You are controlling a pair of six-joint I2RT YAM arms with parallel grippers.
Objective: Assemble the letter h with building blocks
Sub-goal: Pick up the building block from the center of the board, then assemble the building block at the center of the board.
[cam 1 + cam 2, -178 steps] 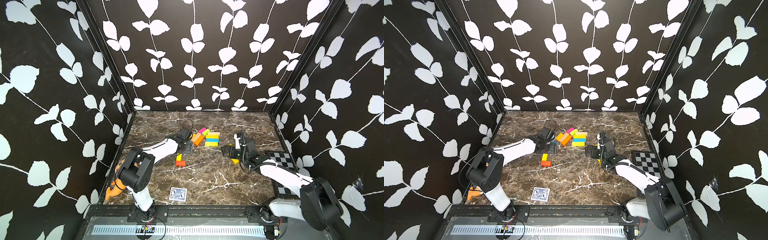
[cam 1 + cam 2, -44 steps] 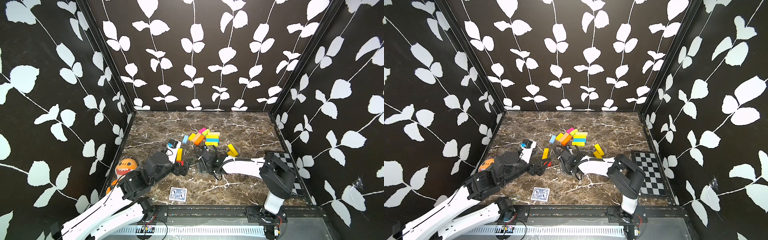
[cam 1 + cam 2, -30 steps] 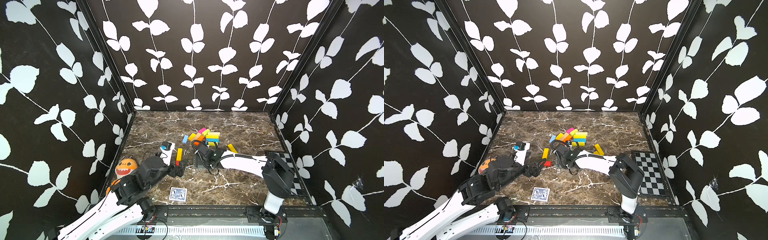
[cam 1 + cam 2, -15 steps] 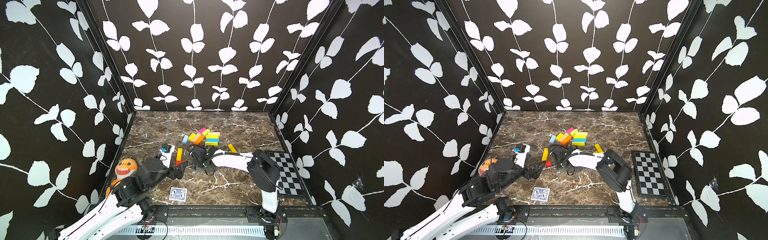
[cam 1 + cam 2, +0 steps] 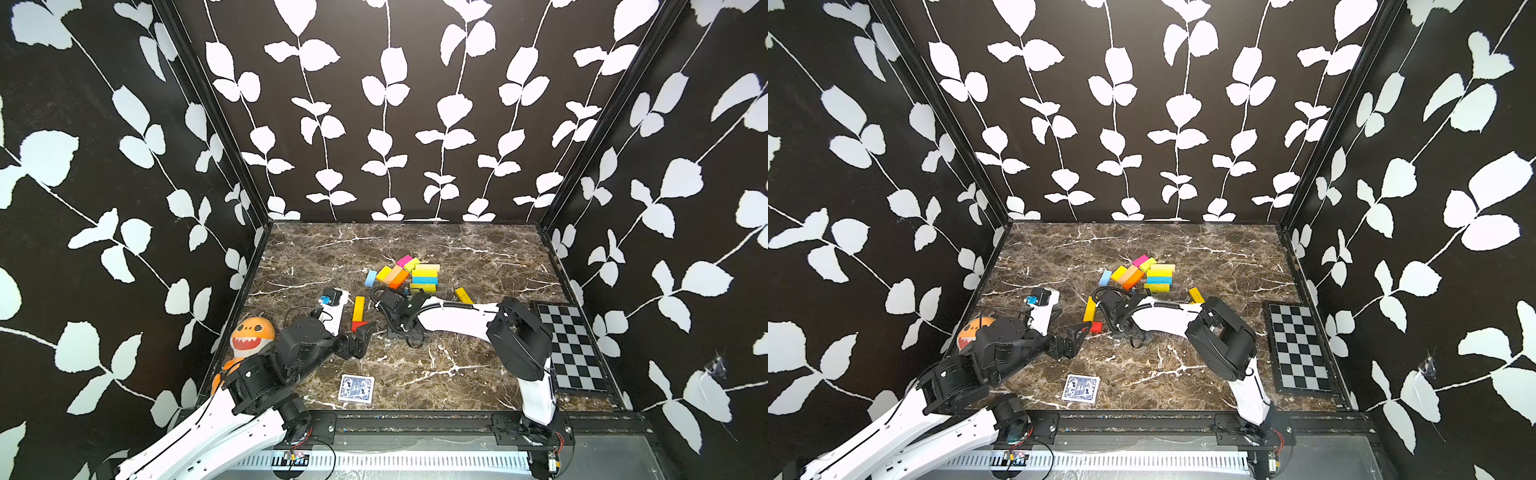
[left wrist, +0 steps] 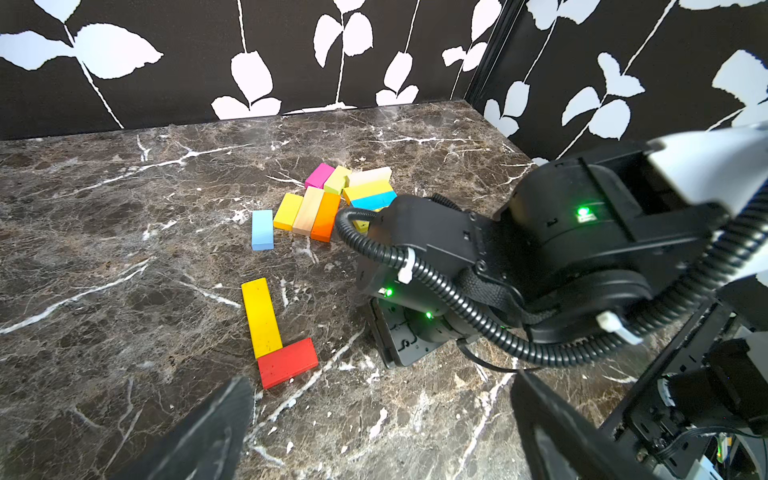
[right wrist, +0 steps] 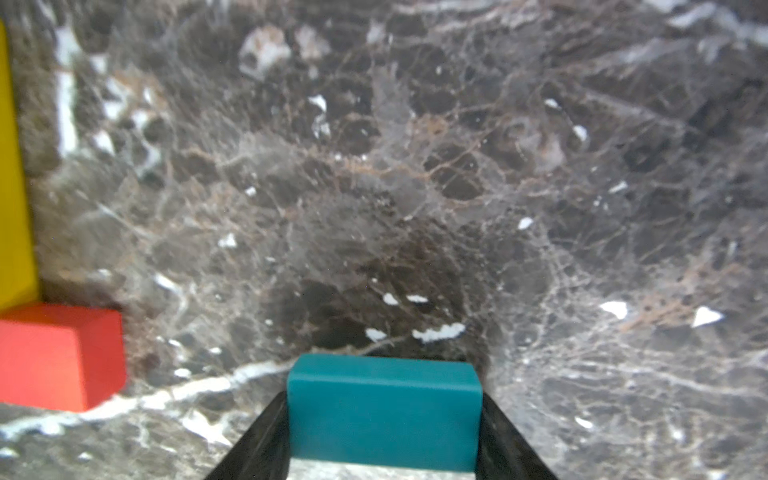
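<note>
Right gripper (image 7: pixel 384 399) pinching teal block (image 7: pixel 384 411), jaws flush on both its sides. Teal block low over marble, near red block (image 7: pixel 58 357), off red block's free end, bare gap between, not touching. Yellow block (image 6: pixel 261 318) butts red block's other end, long axis square to red block's: L shape. Teal long axis looks square to yellow; side-on in right wrist view, not sure. Left gripper (image 6: pixel 380 378) spread wide, empty, near red block. Judgement: right arm nearer, must close gap to red block.
</note>
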